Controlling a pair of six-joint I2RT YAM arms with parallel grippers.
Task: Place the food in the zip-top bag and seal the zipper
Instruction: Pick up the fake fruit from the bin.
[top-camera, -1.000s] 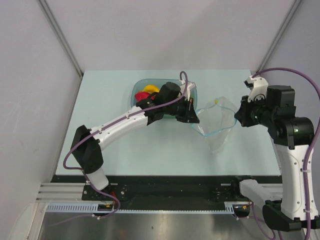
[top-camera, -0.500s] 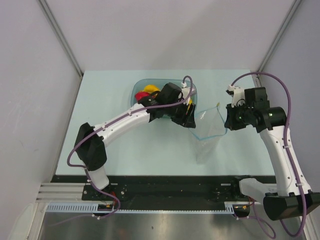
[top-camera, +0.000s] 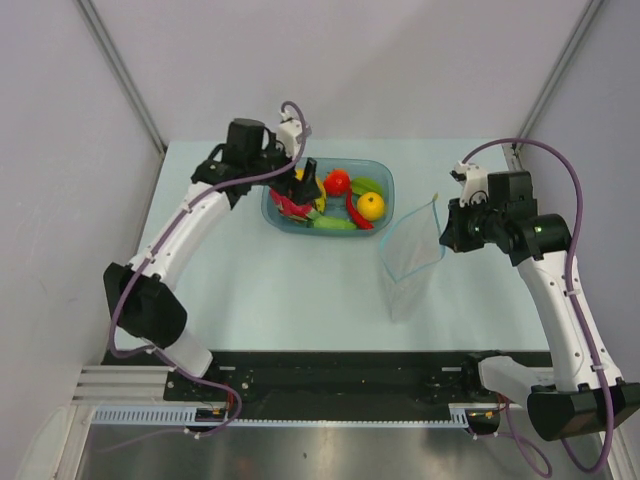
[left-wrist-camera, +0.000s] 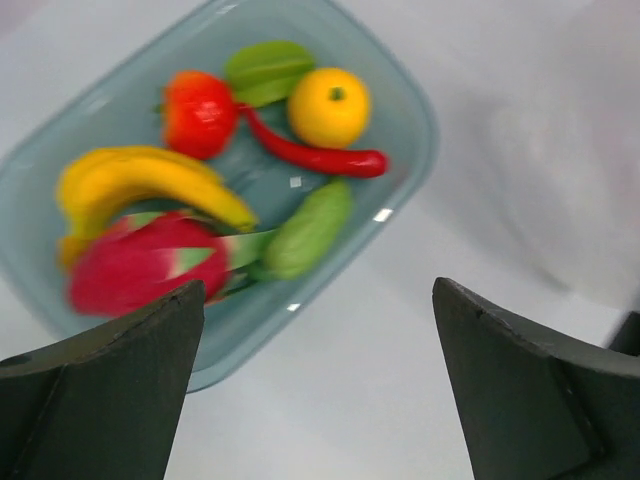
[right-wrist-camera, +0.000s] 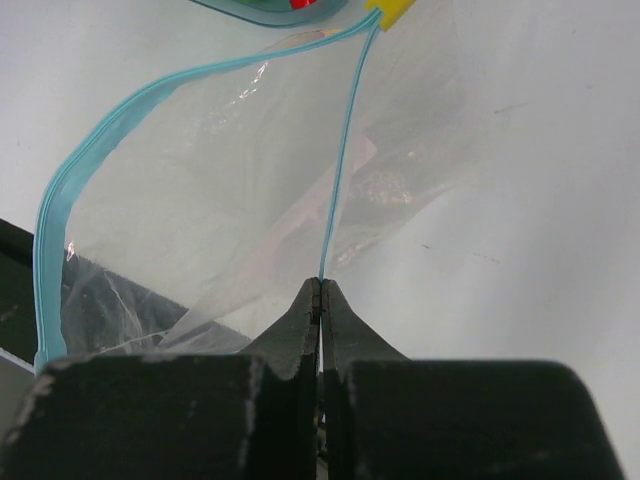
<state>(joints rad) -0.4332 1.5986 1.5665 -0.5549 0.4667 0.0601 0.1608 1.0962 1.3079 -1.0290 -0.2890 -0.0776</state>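
Left gripper (left-wrist-camera: 315, 295) wide open, over tray (top-camera: 385, 203) at top centre; food (left-wrist-camera: 310, 157) all in tray. Right gripper (right-wrist-camera: 320, 287) pinched on zipper (right-wrist-camera: 341, 170); zip-top bag (top-camera: 410, 258) centre-right, mouth agape.

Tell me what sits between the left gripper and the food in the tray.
Nothing visible. The left gripper hangs open over the uncovered tray; the dragon fruit and banana lie exposed near its jaws.

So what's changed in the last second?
The left gripper drew away from the zip-top bag, leftward over the tray, and is open. The bag's mouth narrowed. The right gripper shifted slightly left, still shut on the zipper. The food stayed in the tray.
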